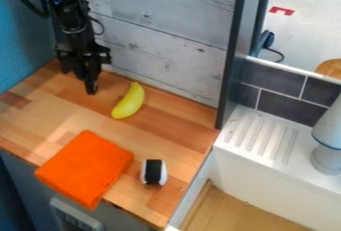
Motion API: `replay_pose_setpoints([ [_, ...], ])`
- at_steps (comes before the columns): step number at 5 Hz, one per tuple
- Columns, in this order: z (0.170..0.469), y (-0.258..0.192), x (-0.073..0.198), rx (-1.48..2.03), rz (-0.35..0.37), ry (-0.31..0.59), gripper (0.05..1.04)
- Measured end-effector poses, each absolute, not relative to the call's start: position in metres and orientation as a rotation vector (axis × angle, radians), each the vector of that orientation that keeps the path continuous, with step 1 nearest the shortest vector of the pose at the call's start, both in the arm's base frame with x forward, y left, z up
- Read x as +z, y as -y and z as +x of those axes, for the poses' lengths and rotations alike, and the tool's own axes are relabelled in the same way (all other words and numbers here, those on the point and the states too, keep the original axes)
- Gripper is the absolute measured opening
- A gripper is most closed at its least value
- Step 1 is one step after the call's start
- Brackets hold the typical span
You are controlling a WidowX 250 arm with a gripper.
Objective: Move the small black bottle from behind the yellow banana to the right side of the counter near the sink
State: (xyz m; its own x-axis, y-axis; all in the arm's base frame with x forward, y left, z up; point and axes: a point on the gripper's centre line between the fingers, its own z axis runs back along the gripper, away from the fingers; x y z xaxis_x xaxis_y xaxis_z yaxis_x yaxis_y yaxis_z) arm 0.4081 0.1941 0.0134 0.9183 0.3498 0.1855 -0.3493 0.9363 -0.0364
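Note:
The black gripper (91,86) hangs over the back left of the wooden counter, pointing down, with nothing seen in its grasp. Just right of it and a little nearer the front lies a yellow banana (128,101), apart from the gripper. A folded orange cloth (85,169) lies at the counter's front left, one corner over the front edge. To the right of the cloth sits a small white object with a black band (154,172), not touching it.
A grey wooden wall (160,31) runs behind the counter (183,125), and a blue wall (23,41) stands at left. A dark upright post (232,60) rises at the counter's back right corner. Beyond it are a white ridged drainboard (263,135) and a grey-white lamp-like object (328,140).

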Motion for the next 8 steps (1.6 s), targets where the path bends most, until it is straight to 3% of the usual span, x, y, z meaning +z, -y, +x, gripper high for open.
replay_pose_setpoints([
  [2,0.402,-0.185,0.012,0.350,-0.045,0.197,0.352],
  [3,0.399,-0.166,0.038,0.293,-0.097,0.236,0.352],
  [4,0.392,-0.113,0.082,0.115,-0.083,0.291,0.352],
  [5,0.369,-0.073,0.089,-0.043,-0.095,0.263,0.352],
  [6,0.342,-0.048,0.071,-0.160,-0.081,0.209,0.352],
  [8,0.324,-0.004,0.042,-0.345,-0.068,0.216,0.352],
])
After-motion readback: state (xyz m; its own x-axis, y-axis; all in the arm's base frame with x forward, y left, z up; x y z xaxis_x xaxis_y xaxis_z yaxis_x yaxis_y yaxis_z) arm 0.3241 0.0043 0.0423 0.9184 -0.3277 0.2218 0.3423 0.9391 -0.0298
